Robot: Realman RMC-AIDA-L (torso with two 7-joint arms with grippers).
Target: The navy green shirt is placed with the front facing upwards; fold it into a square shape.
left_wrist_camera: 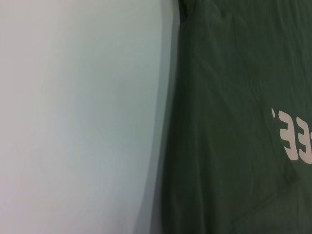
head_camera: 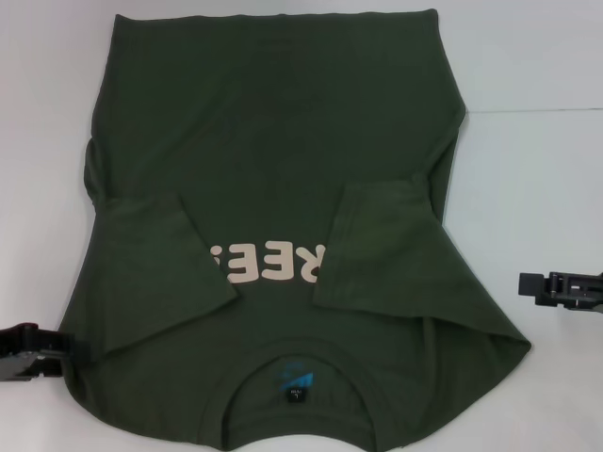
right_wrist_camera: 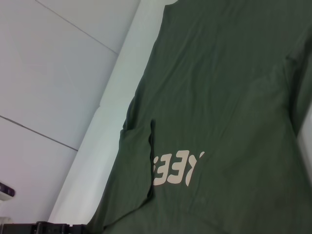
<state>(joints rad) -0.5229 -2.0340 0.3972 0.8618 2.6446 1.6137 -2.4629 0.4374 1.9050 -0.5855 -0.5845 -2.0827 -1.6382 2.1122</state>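
The navy green shirt (head_camera: pixel 273 151) lies flat on the white table (head_camera: pixel 537 56), front up, collar and black tag (head_camera: pixel 297 386) nearest me. Both short sleeves are folded inward over the chest, one on the left (head_camera: pixel 160 273) and one on the right (head_camera: pixel 386 254), partly covering the cream lettering (head_camera: pixel 268 264). My left gripper (head_camera: pixel 28 350) sits low at the shirt's near left edge. My right gripper (head_camera: pixel 556 287) hovers over bare table just right of the shirt. The shirt also shows in the left wrist view (left_wrist_camera: pixel 234 122) and the right wrist view (right_wrist_camera: pixel 224 87).
White table surface surrounds the shirt on the left (left_wrist_camera: pixel 73 122) and right. A seam line crosses the table at the far right (head_camera: pixel 537 110). The other arm's black gripper shows at the edge of the right wrist view (right_wrist_camera: pixel 48 226).
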